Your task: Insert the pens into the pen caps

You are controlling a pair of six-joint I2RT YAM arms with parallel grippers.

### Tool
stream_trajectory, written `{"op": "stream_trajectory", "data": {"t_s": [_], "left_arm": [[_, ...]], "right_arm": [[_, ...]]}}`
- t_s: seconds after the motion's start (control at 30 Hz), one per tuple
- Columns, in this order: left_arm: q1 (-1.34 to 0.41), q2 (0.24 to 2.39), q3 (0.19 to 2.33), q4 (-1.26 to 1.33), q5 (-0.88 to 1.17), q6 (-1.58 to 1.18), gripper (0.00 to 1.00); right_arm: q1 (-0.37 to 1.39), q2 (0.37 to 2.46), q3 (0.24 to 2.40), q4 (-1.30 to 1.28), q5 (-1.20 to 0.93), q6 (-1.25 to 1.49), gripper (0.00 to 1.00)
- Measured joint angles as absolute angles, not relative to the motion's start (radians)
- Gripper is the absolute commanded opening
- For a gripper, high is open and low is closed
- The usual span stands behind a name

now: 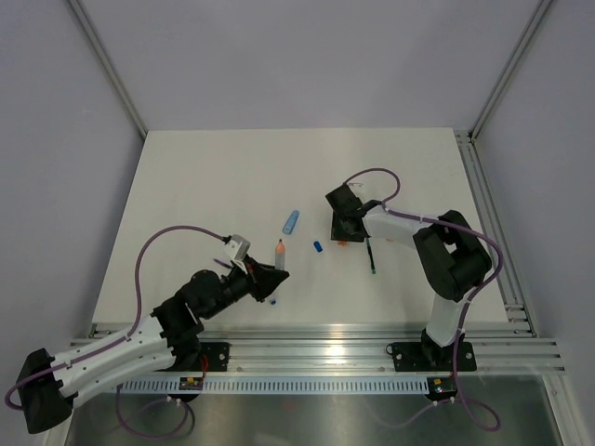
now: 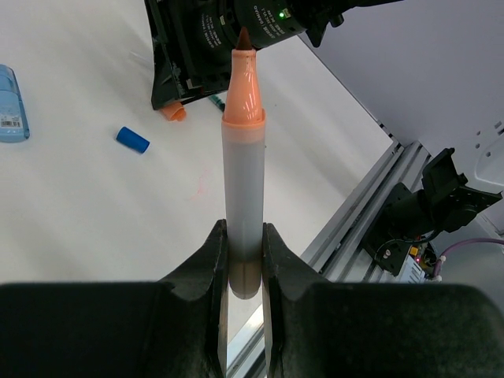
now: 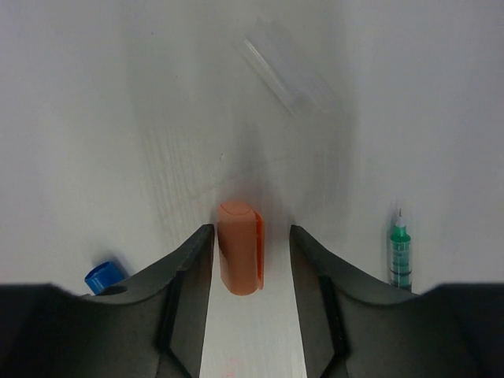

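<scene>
Left gripper (image 2: pixel 244 236) clamped on orange pen (image 2: pixel 242 157), tip clear ahead of the fingers. Right gripper (image 3: pixel 250 244) open, straddling orange cap (image 3: pixel 239 256) on worktop (image 3: pixel 118 118), not touching. Blue cap (image 3: pixel 102 277) left of orange cap, green pen (image 3: pixel 400 256) right

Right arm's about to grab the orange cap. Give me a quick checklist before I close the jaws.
1. Pen grip: left gripper shut on the orange-tipped pen: ok.
2. Pen tip bare, pointing away from the fingers: ok.
3. Alignment: orange cap lies between the open jaws of the right gripper: ok, though nearer one finger.
4. Cap lying flat on the table: ok.
5. Clearance: blue cap and green-tipped pen outside the jaws: ok.
6. Which end of the orange cap is open: cannot tell.
</scene>
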State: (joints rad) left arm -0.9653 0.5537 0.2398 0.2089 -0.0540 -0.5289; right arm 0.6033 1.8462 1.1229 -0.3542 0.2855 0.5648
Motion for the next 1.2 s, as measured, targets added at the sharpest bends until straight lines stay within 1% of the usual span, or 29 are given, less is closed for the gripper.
{"op": "stream_trajectory", "data": {"t_s": [0.07,0.17,0.33,0.47,0.63,0.7,0.77,0.83,0.97,1.2], "left_arm": [[-0.965,0.560,0.240,0.214,-0.054,-0.529,0.00],[-0.965,0.570,0.240,0.214,-0.054,-0.529,0.00],[-0.965,0.574,0.240,0.217,-0.054,-0.529,0.00],[-0.965,0.574,0.240,0.218,-0.054,-0.529,0.00],[-0.965,0.574,0.240,0.218,-0.054,-0.529,0.00],[-0.965,0.574,0.240,0.218,-0.054,-0.529,0.00],[-0.965,0.574,0.240,0.218,-0.054,-0.529,0.00],[-0.965,0.574,0.240,0.219,-0.054,-0.529,0.00],[-0.965,0.574,0.240,0.219,-0.054,-0.529,0.00],[-0.965,0.590,0.240,0.220,-0.054,-0.529,0.00]], "right_arm": [[0.604,1.839,1.116,-0.365,0.282,0.554,0.54],[0.604,1.822,1.098,-0.373,0.278,0.553,0.54],[0.604,1.806,1.076,-0.366,0.275,0.553,0.48],[0.604,1.808,1.076,-0.354,0.266,0.553,0.46],[0.601,1.816,1.078,-0.311,0.238,0.545,0.52],[0.598,1.817,1.078,-0.298,0.214,0.537,0.52],[0.592,1.817,1.078,-0.288,0.187,0.529,0.50],[0.585,1.817,1.077,-0.280,0.162,0.524,0.44],[0.569,1.817,1.072,-0.266,0.129,0.522,0.38],[0.563,1.817,1.068,-0.258,0.124,0.523,0.38]]}}
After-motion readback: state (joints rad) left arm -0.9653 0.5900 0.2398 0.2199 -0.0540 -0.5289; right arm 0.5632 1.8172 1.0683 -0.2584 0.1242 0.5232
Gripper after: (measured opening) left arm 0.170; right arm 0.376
